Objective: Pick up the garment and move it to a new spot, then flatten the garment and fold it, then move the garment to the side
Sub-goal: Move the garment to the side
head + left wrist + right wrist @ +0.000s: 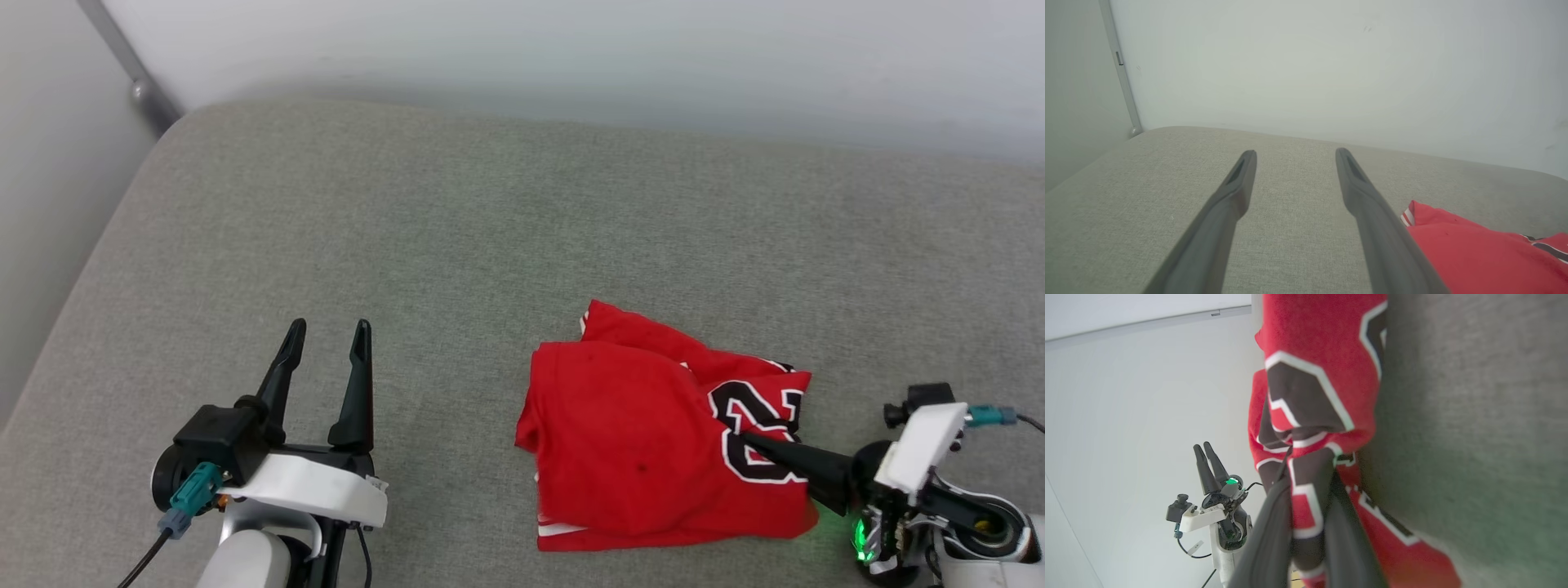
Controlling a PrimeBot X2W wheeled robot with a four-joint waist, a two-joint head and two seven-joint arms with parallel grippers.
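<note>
1 gripper is working: right gripper (747,442) is pinching the garment (637,441) by its lettered edge, bunched on the grey cushion (408,229); left gripper (331,331) is hovering spread, well apart. Pickup step; next is probably calling for lifting clear.

Premises: a bare indoor room of the test-room or lab kind. Evidence: unadorned white walls (571,57) meeting at a corner fitted with a grey metal strip (122,57), and a round-cornered grey woven-fabric padded surface (490,229); whether bed or cushion is undetermined.
</note>
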